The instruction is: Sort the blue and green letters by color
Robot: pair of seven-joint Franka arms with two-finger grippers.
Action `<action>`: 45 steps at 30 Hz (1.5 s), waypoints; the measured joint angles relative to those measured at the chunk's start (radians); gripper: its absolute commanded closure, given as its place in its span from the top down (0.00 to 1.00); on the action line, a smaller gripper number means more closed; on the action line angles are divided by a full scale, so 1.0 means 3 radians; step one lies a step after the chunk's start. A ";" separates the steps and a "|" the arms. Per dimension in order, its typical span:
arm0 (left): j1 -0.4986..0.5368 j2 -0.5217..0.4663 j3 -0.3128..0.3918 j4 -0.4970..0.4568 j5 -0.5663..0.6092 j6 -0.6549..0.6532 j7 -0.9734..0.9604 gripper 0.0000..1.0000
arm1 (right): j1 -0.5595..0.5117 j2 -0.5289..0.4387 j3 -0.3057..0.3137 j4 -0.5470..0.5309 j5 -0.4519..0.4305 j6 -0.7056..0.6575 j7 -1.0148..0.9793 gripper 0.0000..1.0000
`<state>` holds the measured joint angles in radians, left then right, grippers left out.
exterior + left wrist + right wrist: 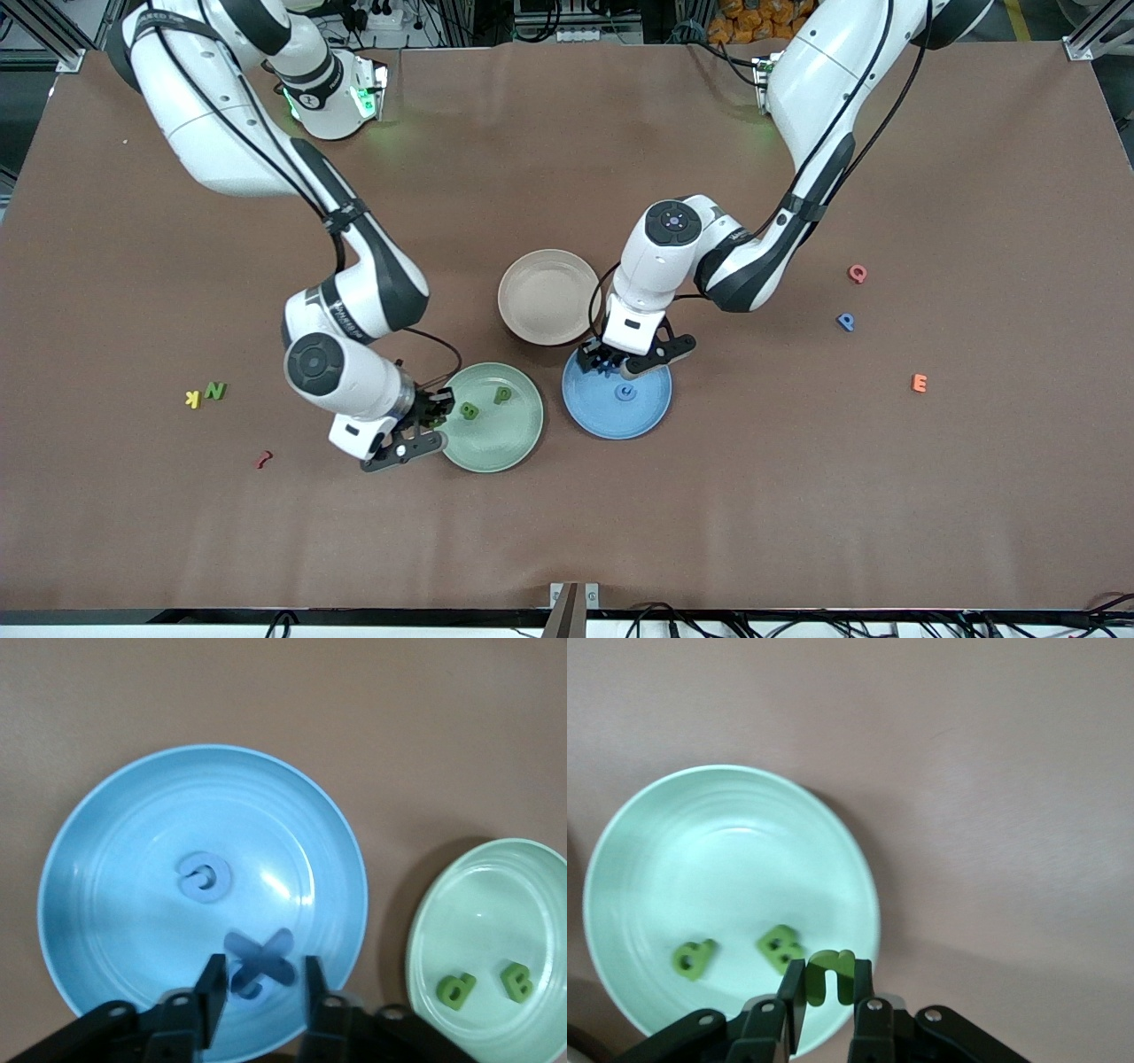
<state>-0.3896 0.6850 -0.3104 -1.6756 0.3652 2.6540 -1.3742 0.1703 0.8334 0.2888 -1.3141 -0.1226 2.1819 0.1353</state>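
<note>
Broadly, the brown bench [567, 532] carries three plates near its middle: a beige plate [549, 296] farthest from the front camera, then a blue plate [617, 399] and a green plate [492, 416] side by side, nearer to it.

Over the blue plate's rim hangs the left gripper [259, 992], its jaws partly parted around a blue X [260, 958] that looks to be slipping free; a rounded blue letter [204, 877] already lies in that plate. Opening fully and lifting straight up should let the X drop flat without dragging.

The right gripper [829, 988] sits over the green plate's edge toward the right arm's end, jaws clenched on a curved green letter [830, 972]. Two green letters, a B [469, 410] and a P [503, 394], already lie inside. It would do well to move a little farther inward before releasing, so the piece lands in the dish rather than on the rim.

Still out on the bench are a blue P [846, 322] toward the left arm's end and a green N [215, 390] toward the right arm's end, just beside a yellow Y [192, 399]. A pink Q [857, 273], an orange E [919, 383] and a small red piece [263, 459] should stay put.
</note>
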 measured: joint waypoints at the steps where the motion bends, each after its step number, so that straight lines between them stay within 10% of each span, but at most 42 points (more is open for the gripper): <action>1: 0.0002 0.0000 0.0012 -0.0001 0.0010 -0.0008 0.0002 1.00 | 0.0027 0.0002 -0.0001 -0.0001 -0.0014 0.0000 0.0063 0.11; 9: 0.0143 0.0000 0.0065 -0.0035 0.0030 -0.0471 0.0521 1.00 | 0.0201 0.0033 -0.0016 -0.0017 -0.0114 0.0003 0.0495 0.31; 14: 0.0303 -0.0032 0.0059 -0.0082 0.0030 -0.0957 0.1106 1.00 | 0.0248 0.0044 -0.0020 -0.0021 -0.0116 0.0004 0.0643 1.00; 31: 0.1492 -0.0758 -0.0153 -0.1191 0.0030 -0.1150 0.2805 1.00 | 0.0116 -0.0023 -0.0047 0.0027 -0.0116 -0.0301 0.0752 1.00; 45: 0.2228 -0.0754 -0.0225 -0.1261 0.0016 -0.1117 0.1806 1.00 | -0.0547 -0.0655 -0.0061 -0.0181 -0.0180 -0.1220 -0.0230 1.00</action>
<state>0.2789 0.4589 -0.3778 -2.0538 0.3699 2.3190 -0.8324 0.0062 0.6371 0.2705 -1.3684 -0.1764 1.8160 0.0664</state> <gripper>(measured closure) 0.000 0.000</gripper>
